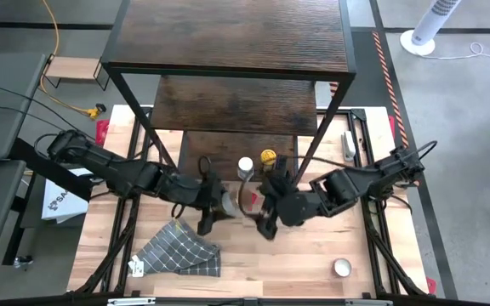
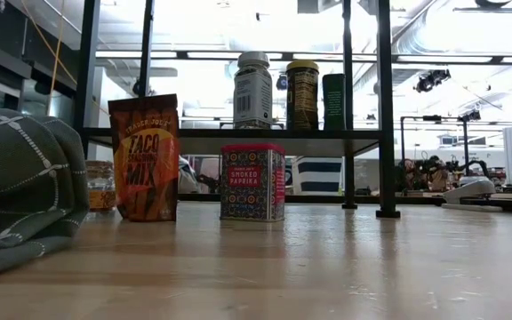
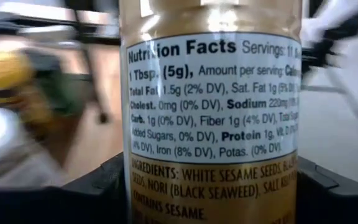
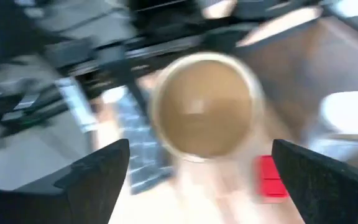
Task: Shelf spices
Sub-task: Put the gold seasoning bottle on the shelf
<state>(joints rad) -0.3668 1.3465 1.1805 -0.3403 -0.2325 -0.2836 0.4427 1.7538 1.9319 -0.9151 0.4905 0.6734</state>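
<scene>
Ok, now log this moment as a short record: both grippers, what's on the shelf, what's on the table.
left gripper: jaws shut on sesame jar, in front of the shelf
right gripper: jaws open, holding nothing, close beside the left one
shelf, lowest board: white-lid jar, yellow-lid jar, green box
table: taco pouch, paprika tin, cloth, small jar alone near the front right
</scene>
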